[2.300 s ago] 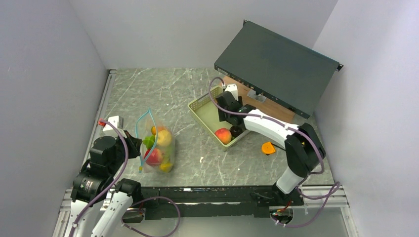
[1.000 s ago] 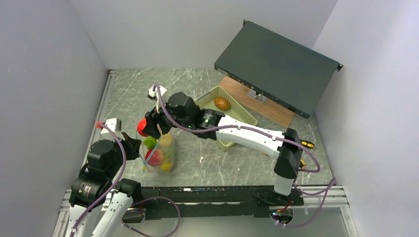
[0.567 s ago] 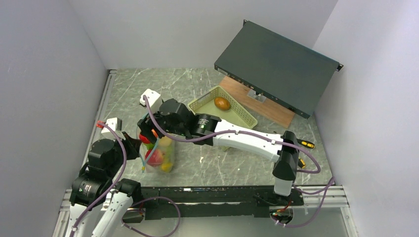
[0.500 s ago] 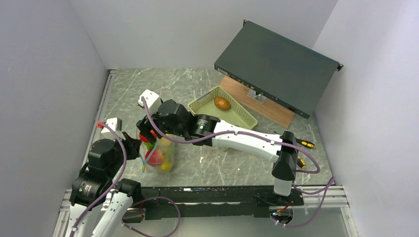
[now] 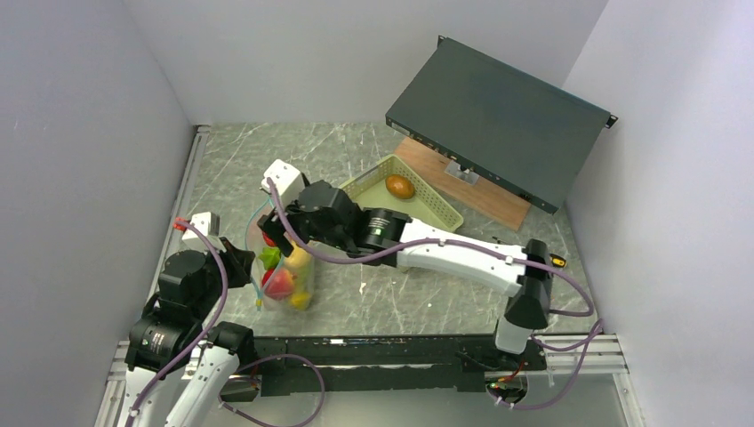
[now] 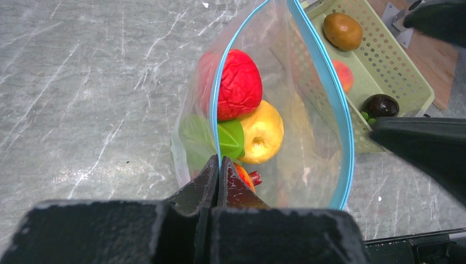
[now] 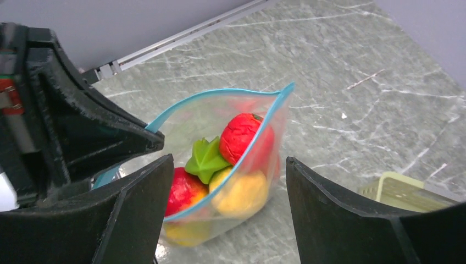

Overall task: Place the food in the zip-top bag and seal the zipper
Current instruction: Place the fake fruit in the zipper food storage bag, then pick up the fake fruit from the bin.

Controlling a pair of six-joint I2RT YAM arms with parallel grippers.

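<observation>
Bag (image 6: 308,137) is limp, light; we judge the zipper (image 6: 323,77) its firmest hold. Left gripper (image 6: 218,165) pinches it; right gripper (image 7: 228,162) hangs released.

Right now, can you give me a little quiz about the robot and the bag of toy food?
1. True or false: the left end effector is pinched shut on the bag at its blue strip.
2. What does the right end effector hold? A) a red fruit B) nothing, it is open above the bag C) the basket
3. Fill in: the bag's mouth is ___.
Key: 1 true; 2 B; 3 open.
</observation>
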